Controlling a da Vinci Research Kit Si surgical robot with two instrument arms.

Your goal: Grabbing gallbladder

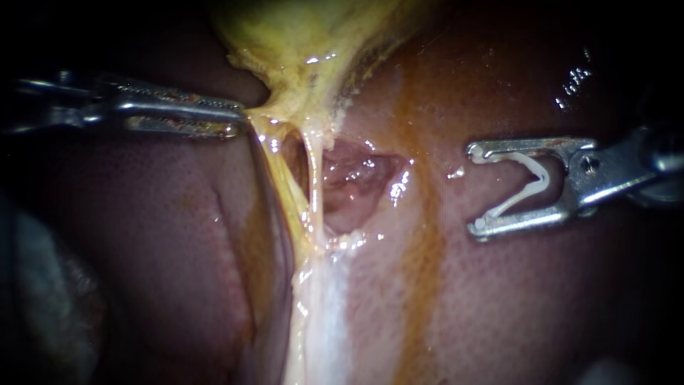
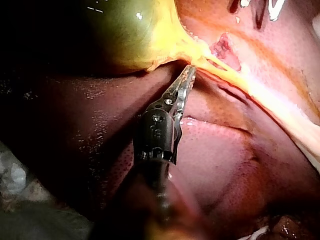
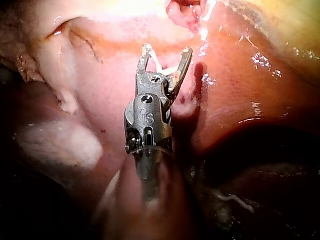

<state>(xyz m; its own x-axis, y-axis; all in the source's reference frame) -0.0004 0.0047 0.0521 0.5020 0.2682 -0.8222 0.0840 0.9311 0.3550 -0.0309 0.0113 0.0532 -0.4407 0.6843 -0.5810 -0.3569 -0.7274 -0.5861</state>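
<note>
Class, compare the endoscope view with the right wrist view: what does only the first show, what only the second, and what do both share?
Only the endoscope view shows the left instrument, its tip at the yellow neck of the gallbladder. Only the right wrist view shows a dark hollow past the rim of the liver, beside the right instrument. Both show the right instrument holding a white clip between its jaws, the liver, and the raw pocket ahead of them.

Liver (image 1: 513, 299) wet, glossy; gallbladder (image 1: 299, 43) slick; right instrument (image 1: 475, 190) bright metal; clip (image 1: 543, 178) white plastic, smooth.
</note>
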